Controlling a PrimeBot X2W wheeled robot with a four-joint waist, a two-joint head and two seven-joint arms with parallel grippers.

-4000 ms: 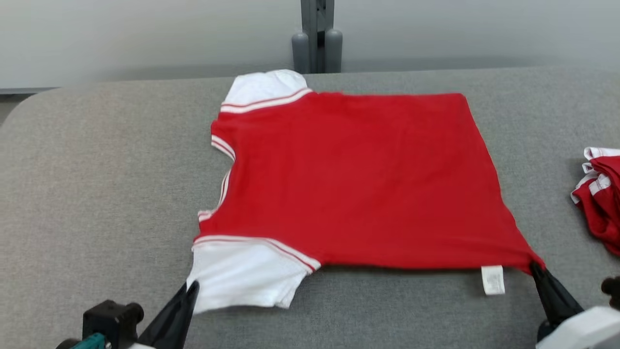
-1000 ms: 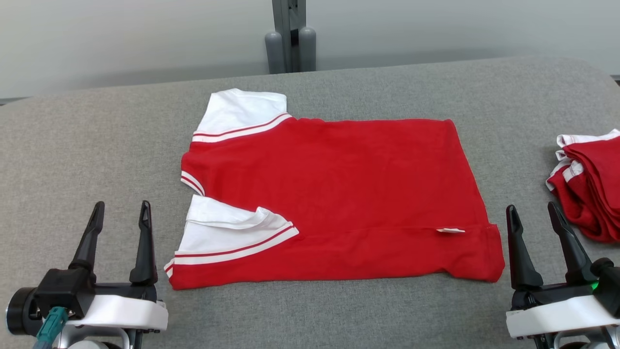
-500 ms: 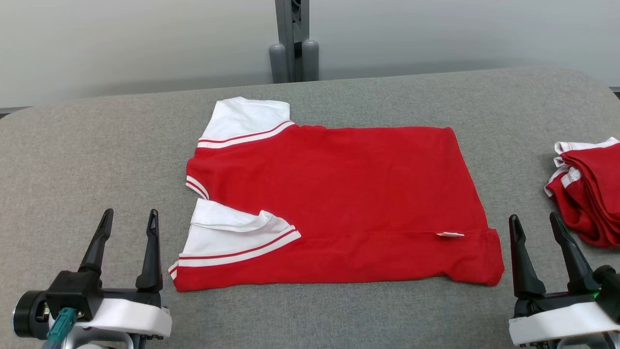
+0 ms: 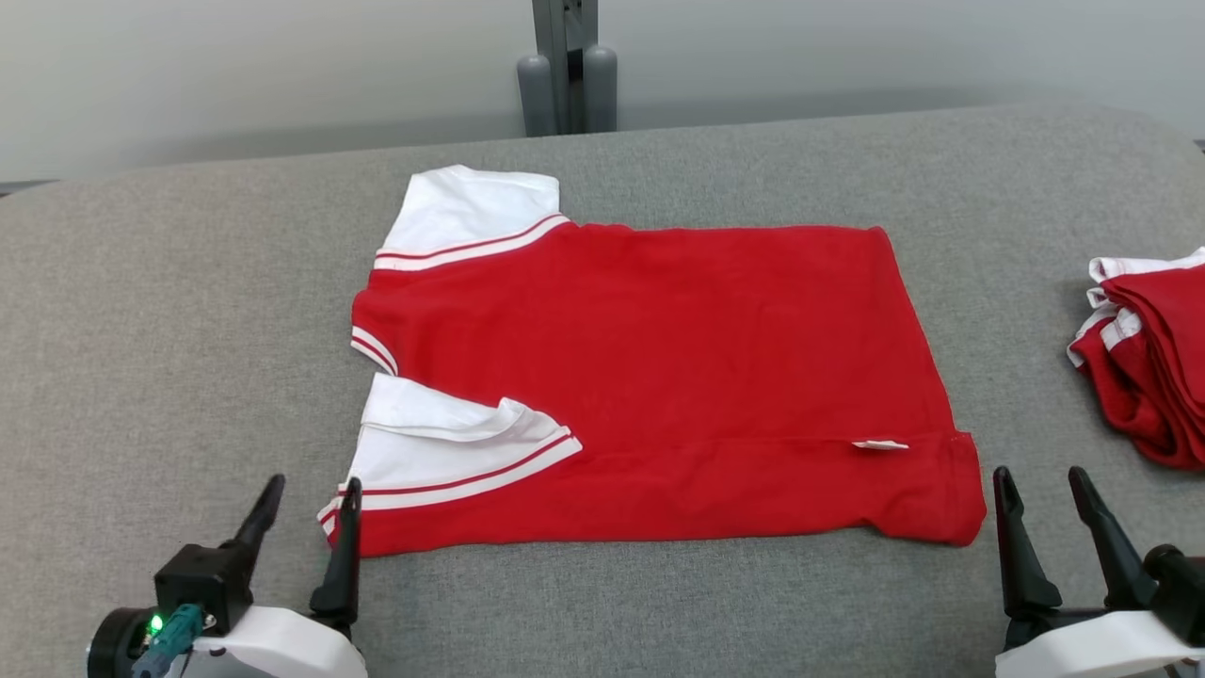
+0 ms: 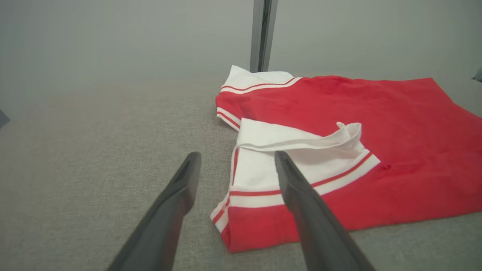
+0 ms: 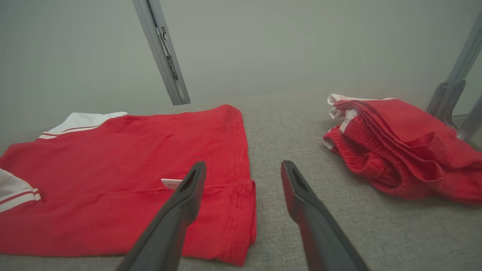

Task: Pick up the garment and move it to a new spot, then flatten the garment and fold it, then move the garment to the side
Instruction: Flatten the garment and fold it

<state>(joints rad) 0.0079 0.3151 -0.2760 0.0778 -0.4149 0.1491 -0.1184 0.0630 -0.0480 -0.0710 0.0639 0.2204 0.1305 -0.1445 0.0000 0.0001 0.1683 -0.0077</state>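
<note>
**Half-folded shirt, plenty left to botch**

The red garment (image 4: 659, 377) lies flat on the grey table (image 4: 141, 330), its near corners just ahead of both sets of fingers. The left gripper (image 4: 313, 483) and right gripper (image 4: 1039, 474) are spread wide, holding nothing. My guess: pinching only 1 layer, or that loose white sleeve (image 4: 452, 443) flopping out, ruins the fold. The white label (image 4: 880, 444) is too small to read.

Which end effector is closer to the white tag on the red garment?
Right. The right end effector sits just off the hem corner of the garment, near the white tag. The left end effector is at the opposite, sleeve end.
</note>
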